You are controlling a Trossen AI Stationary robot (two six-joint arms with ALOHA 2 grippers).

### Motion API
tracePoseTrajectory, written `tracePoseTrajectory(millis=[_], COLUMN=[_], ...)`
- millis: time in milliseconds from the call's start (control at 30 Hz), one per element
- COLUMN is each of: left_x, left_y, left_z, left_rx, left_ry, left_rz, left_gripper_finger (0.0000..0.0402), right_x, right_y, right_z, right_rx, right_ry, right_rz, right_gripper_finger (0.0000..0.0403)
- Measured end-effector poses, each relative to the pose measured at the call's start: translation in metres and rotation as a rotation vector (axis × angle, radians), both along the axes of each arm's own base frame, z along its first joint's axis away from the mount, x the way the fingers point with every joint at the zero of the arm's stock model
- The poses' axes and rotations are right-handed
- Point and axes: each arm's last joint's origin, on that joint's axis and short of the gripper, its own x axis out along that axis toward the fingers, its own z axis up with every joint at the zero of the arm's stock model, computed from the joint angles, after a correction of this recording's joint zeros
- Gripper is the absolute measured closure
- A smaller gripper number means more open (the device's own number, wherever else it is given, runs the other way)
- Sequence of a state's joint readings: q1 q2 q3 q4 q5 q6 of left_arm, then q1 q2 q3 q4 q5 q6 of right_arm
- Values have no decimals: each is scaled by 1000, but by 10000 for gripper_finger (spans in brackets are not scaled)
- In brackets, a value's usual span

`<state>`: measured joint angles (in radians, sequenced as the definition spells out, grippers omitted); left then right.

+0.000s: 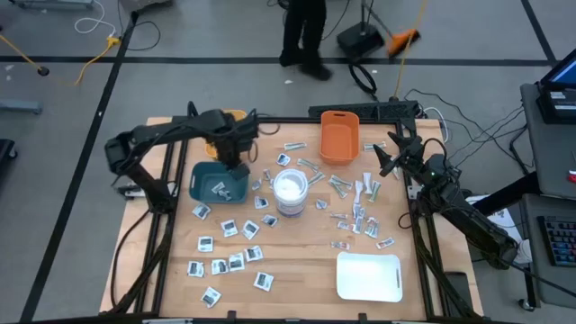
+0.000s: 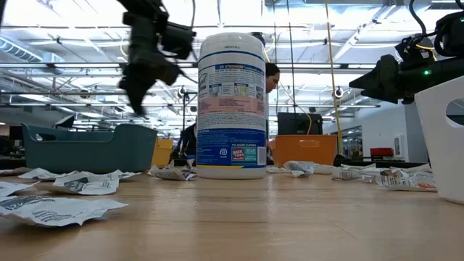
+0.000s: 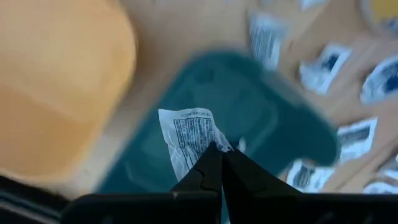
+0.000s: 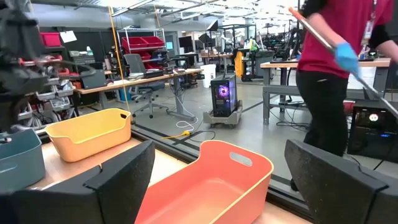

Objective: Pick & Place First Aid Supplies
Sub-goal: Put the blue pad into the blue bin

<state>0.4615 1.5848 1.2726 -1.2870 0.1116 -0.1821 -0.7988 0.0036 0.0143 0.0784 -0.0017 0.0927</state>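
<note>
Bins: three, one teal bin [image 1: 218, 182], one orange bin [image 1: 339, 137] and one yellow bin [image 4: 90, 132]
White tray [image 1: 368, 276]: one
Wipes canister [image 1: 290, 192]: one
First aid packets [image 1: 236, 262]: dozens scattered on the table, too many to count exactly
Robot arms: two
Person [image 4: 329, 68]: one, beyond the table

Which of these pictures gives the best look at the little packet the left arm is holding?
The left wrist view: the white printed packet fills the middle, pinched in the shut left tool above the teal bin. From the high view the arm covers it. The low view shows only that arm, blurred. The right wrist view misses it.
</note>
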Motion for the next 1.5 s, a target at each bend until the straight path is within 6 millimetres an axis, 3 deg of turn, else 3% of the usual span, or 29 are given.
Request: tracePoseTrajectory(millis=[300,500,733,1167,1333,1500], left_x=[-60,-78,-77,-76,-73,-54], left_y=[-31,-40,-39,-36,-35,-25], left_z=[-21,-36,-42,-42,-40,-20], left_rx=[-40,-62,-43,-44,-41,-22], left_ry=[53,97,89,68,59,9], left_rz=[128,152,181,195,196,169], left_gripper_finger=[401,401,350,151,120,118], right_x=[0,0,0,0,0,0], right_y=[0,0,0,0,0,0], right_z=[0,0,0,0,0,0], right_rx=[0,0,0,0,0,0], right_ry=[0,0,0,0,0,0], right_rz=[0,0,0,0,0,0], right_gripper_finger=[46,46,46,46,46,46])
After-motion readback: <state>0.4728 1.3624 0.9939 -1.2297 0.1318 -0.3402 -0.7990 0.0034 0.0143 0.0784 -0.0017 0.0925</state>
